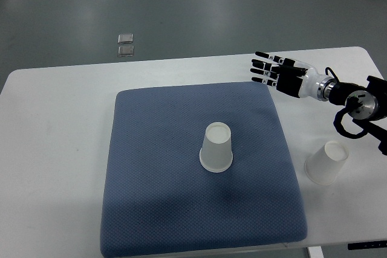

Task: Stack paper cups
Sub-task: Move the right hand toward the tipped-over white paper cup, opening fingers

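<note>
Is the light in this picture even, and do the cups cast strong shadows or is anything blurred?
Top view: even, soft light; cup on the mat and cup on the table cast only faint shadows; right hand sharp, no blur; mild sheen on the floor.

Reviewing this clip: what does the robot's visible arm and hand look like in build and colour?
Only the right hand shows. Its fingers are black with small white segments, on a black palm. A white, rounded wrist section follows, then a silvery ring and a black forearm housing with a round metallic disc. A black cable loops beneath.
</note>
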Controlling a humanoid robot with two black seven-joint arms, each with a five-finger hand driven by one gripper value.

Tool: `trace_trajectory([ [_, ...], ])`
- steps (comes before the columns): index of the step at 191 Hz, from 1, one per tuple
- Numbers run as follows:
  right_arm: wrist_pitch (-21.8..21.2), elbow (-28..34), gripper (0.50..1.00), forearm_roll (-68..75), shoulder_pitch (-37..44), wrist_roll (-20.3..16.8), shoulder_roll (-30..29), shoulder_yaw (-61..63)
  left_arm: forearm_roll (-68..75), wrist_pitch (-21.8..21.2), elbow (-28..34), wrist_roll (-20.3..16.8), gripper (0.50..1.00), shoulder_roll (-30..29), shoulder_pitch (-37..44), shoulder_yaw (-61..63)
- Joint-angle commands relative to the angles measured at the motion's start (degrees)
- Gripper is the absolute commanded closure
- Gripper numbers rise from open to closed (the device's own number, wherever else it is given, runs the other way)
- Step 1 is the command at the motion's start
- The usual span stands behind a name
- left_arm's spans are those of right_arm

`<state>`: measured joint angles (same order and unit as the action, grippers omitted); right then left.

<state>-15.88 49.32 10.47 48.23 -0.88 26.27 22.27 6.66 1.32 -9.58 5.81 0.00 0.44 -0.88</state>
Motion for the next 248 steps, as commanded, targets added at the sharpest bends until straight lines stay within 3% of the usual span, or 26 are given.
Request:
trace_trajectory([
  [1, -1.0, 0.1, 0.572, 0.0, -0.1, -0.1, 0.1, 0.0, -0.1, 0.0, 0.1, 0.1, 0.500, 0.0, 0.0, -0.1],
  [77, -1.9, 0.1, 0.572, -1.7, -0.2, 0.0, 0.8, 0.0, -0.1, 0.1, 0.8, 0.1, 0.500, 0.0, 0.0, 0.3],
  [104, 0.9, 0.7, 0.572, -2.4, 0.1, 0.0, 1.2, 0.0, -0.1, 0.1, 0.5, 0.1, 0.500, 0.0, 0.0, 0.0],
  [143, 0.6, 0.7, 0.572, -4.5, 0.1, 0.3, 4.8, 0.1, -0.1, 0.1, 0.6, 0.1, 0.500, 0.0, 0.0, 0.2],
  [153, -1.1, 0.5, 0.572, -4.8, 0.0, 3.1, 6.2, 0.2, -0.1, 0.0, 0.7, 0.1, 0.500, 0.0, 0.0, 0.3],
  [170, -5.2, 0.5, 0.572, -8.3, 0.0, 11.0, 8.2, 0.1, -0.1, 0.0, 0.6, 0.1, 0.500, 0.0, 0.0, 0.3],
  [180, -7.1, 0.5, 0.572, -11.9, -0.1, 13.0, 9.1, 0.1, -0.1, 0.1, 0.6, 0.1, 0.500, 0.0, 0.0, 0.2],
  [232, -10.1, 0.5, 0.572, -23.2, -0.6, 15.4, 12.1, 0.1, -0.1, 0.0, 0.6, 0.1, 0.500, 0.0, 0.0, 0.3],
  [248, -13.4, 0.7, 0.572, -26.3, -0.6, 16.9, 14.2, 0.1, -0.1, 0.0, 0.6, 0.1, 0.500, 0.0, 0.0, 0.2],
])
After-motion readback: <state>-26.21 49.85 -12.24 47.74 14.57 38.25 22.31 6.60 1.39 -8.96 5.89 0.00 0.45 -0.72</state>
